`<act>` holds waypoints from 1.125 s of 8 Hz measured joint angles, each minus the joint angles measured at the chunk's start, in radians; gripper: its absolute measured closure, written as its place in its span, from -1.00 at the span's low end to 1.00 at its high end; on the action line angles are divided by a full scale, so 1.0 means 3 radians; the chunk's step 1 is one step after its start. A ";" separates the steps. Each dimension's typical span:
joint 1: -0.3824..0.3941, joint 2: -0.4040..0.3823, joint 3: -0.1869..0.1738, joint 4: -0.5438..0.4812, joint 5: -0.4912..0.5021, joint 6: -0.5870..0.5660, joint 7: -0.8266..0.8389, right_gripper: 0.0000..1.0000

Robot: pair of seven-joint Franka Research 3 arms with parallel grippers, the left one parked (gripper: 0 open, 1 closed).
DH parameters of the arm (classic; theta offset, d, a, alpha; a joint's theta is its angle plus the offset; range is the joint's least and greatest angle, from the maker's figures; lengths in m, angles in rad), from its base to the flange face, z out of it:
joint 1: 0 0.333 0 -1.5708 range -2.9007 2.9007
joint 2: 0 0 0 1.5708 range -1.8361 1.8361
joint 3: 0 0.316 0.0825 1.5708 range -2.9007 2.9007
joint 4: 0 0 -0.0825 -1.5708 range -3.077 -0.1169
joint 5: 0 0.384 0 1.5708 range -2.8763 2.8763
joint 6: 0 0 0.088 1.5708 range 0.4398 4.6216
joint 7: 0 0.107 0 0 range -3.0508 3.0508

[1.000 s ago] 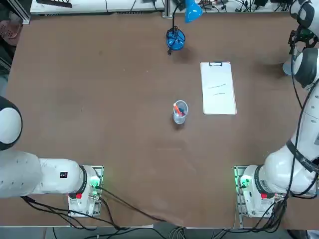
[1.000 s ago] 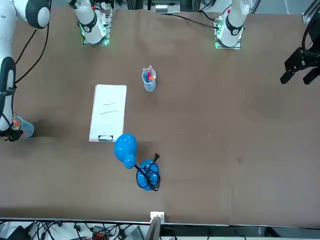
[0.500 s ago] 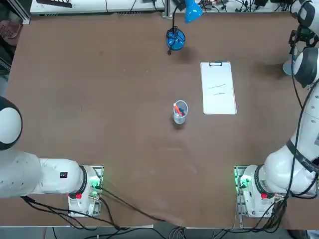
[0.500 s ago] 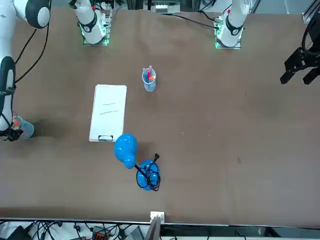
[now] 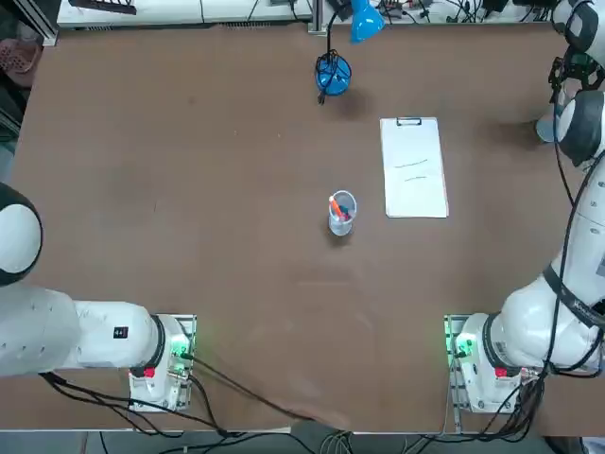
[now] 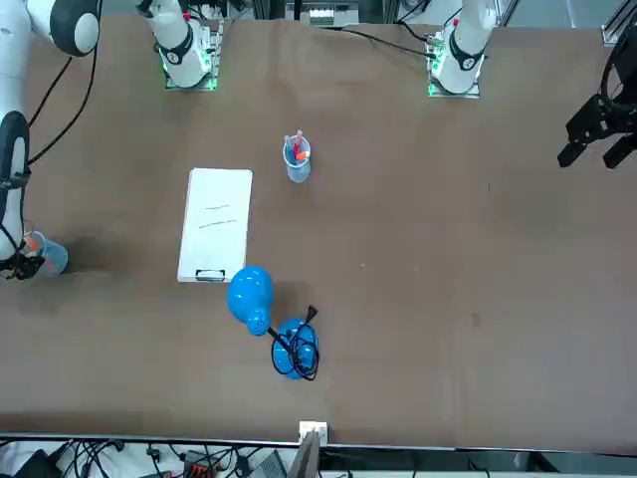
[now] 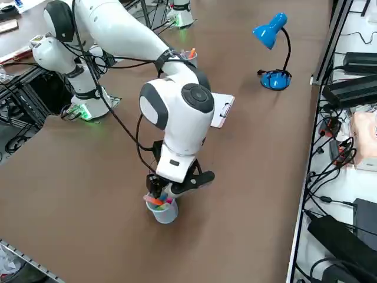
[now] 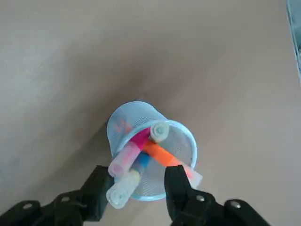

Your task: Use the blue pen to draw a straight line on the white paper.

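- Tool (image 8: 137,173) hangs pointing down over a light-blue mesh cup (image 8: 153,155) at the surface's (image 5: 189,189) right edge, toward the far-right corner (in the front view the cup shows just beside the arm's wrist).
- Tool fingers (image 8: 175,181) are apart, one on each side of the cup's rim. Nothing is clamped; the pen ends stick up in the gap between them.
- Cup holds a bundle of pens. The blue pen (image 8: 142,161) shows as a short blue stretch and a pale, clear end, tucked under a pink pen (image 8: 129,149) and beside an orange pen (image 8: 162,155). That pale end (image 8: 119,190) lies closest to the fingers.
- Can't tell whether either finger touches the rim.
- White paper (image 5: 414,170) lies flat in the right half of the surface, nearer the far edge, with its dark clip (image 5: 409,121) on the short end facing that edge. Two faint strokes on it. Well apart from the tool.
- Second pen cup (image 5: 341,212) stands mid-surface, near the paper's near-left corner.
- Blue desk lamp (image 5: 333,74) stands at the far edge, near its middle.
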State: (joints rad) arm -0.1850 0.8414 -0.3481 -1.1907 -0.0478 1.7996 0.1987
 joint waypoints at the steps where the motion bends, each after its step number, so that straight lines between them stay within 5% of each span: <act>1: -0.0002 0.0000 -0.0004 0.0001 0.0000 0.0001 0.0005 -0.36; 9: -0.0016 0.0000 -0.0005 0.0007 0.0009 0.0007 0.0011 0.00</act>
State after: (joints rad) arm -0.1898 0.8413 -0.3496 -1.1885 -0.0450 1.8018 0.2021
